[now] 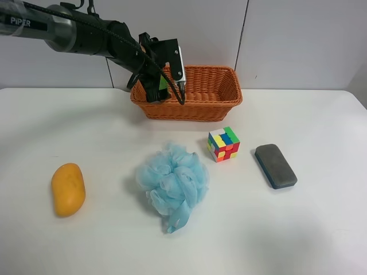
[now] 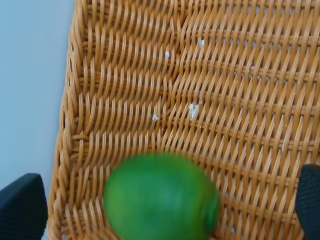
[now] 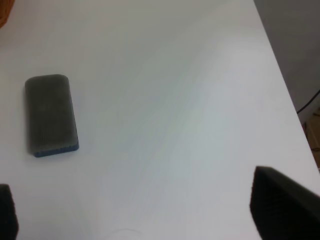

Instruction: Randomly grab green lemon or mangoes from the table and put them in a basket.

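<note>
The green lemon [image 2: 161,198] shows blurred in the left wrist view, over the floor of the wicker basket [image 2: 200,75], near its wall. My left gripper [image 2: 165,212] is open, its fingers wide on either side of the lemon and not touching it. In the exterior high view this arm, at the view's left, hangs over the basket's [image 1: 212,91] left end, with the gripper [image 1: 166,86] around a patch of green lemon [image 1: 163,83]. The yellow-orange mango [image 1: 68,189] lies on the white table [image 1: 321,229] at the front left. My right gripper [image 3: 145,212] is open and empty above bare table.
A light blue bath pouf [image 1: 172,183] lies mid-table. A coloured puzzle cube [image 1: 223,144] stands in front of the basket. A grey eraser block [image 1: 275,165] lies to its right and also shows in the right wrist view [image 3: 50,114]. The table's edge [image 3: 285,75] runs nearby.
</note>
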Motion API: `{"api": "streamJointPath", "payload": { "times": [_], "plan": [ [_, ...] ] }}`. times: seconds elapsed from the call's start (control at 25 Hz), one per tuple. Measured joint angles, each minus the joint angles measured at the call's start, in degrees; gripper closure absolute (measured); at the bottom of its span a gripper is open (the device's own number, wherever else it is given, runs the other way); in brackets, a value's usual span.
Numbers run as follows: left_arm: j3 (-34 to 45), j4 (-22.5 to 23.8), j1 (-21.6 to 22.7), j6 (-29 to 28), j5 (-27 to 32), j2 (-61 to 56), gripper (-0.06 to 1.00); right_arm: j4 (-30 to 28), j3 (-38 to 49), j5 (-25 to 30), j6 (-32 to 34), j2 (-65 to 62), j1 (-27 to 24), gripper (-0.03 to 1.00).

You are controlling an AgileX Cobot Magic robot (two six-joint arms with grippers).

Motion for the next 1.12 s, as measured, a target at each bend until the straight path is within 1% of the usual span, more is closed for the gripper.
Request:
{"api": "streamJointPath", "payload": {
  "times": [0.08,0.16,0.28,0.36,0.44,0.56,0.72,0.8,0.88,0.96,1.08,1.12],
  "plan": [
    [0.0,0.0,0.0,0.0,0.2,-0.9,-0.05,0.0,0.0,0.0,0.0,0.0,0.0,0.05],
    [0.0,0.2,0.0,0.0,1.7,-2.8,-0.05,0.0,0.0,0.0,0.0,0.0,0.0,0.05],
    [0.0,0.2,0.8,-0.3,7.4,-6.8,-0.05,0.0,0.0,0.0,0.0,0.0,0.0,0.05],
    [0.0,0.5,2.0,-0.5,13.7,-9.8,-0.05,0.0,0.0,0.0,0.0,0.0,0.0,0.05],
    [0.0,2.3,3.7,-1.5,20.4,-13.6,-0.05,0.0,0.0,0.0,0.0,0.0,0.0,0.05],
    [0.0,8.2,6.5,-5.3,30.6,-19.7,-0.03,0.0,0.0,0.0,0.0,0.0,0.0,0.05],
    [0.0,14.8,11.2,-12.2,43.7,-29.1,-0.02,0.0,0.0,0.0,0.0,0.0,0.0,0.05],
    [0.1,16.3,14.1,-16.3,49.7,-33.8,-0.01,0.0,0.0,0.0,0.0,0.0,0.0,0.05],
    [1.0,16.8,17.0,-21.3,54.3,-39.4,-0.01,0.0,0.0,0.0,0.0,0.0,0.0,0.05],
    [2.8,16.8,20.3,-28.3,55.8,-45.2,-0.01,0.0,0.0,0.0,0.0,0.0,0.0,0.05],
    [7.5,17.4,26.6,-38.5,56.5,-55.2,-0.01,0.0,0.0,0.0,0.0,0.0,0.0,0.05],
    [9.5,17.9,28.4,-40.7,56.6,-59.1,-0.01,0.0,0.0,0.0,0.0,0.0,0.0,0.05]
  ]
}}
